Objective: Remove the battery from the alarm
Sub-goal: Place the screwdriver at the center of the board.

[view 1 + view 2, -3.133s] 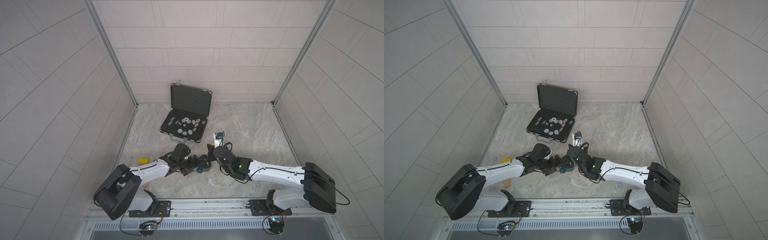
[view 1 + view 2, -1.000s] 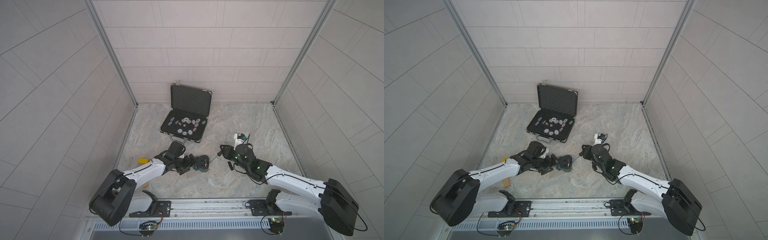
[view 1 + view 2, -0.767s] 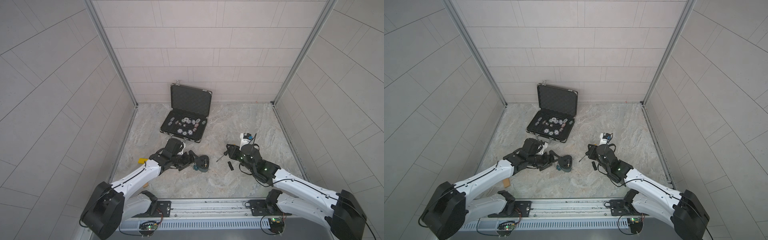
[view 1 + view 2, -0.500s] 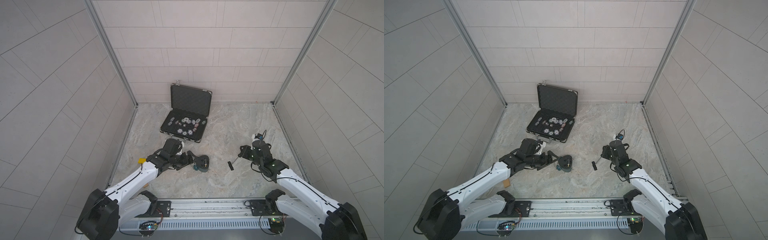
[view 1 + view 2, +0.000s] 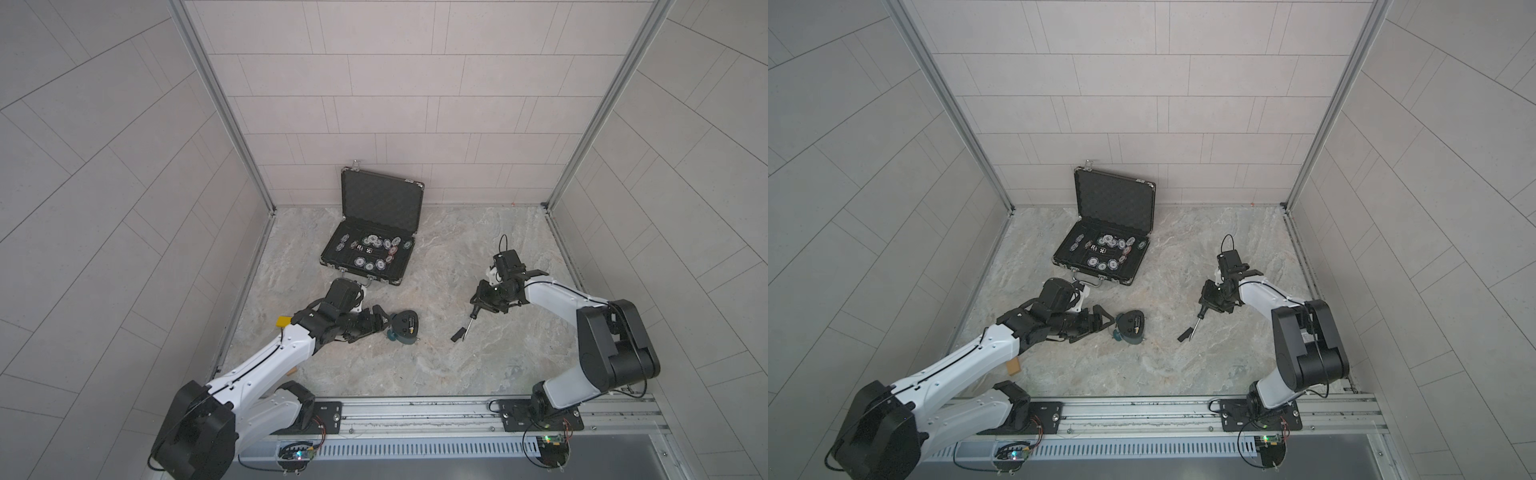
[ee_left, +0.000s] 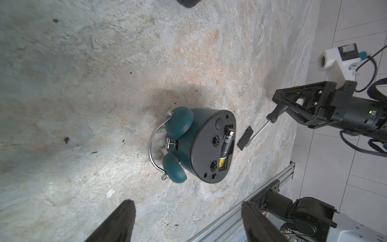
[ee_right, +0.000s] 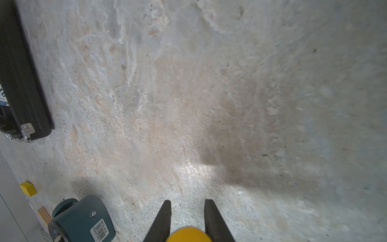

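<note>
Stone tabletop, one alarm, one battery

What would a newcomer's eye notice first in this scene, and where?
The teal alarm clock lies left of centre, dark back up, with the battery showing in its open compartment. To its right, the right pincer grips a screwdriver, its tip near the small black cover. An open case of poker chips stands by the back wall.

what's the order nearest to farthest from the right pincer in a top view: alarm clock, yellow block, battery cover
1. battery cover, right side, close to the right pincer
2. alarm clock, near the middle
3. yellow block, far left side
</note>
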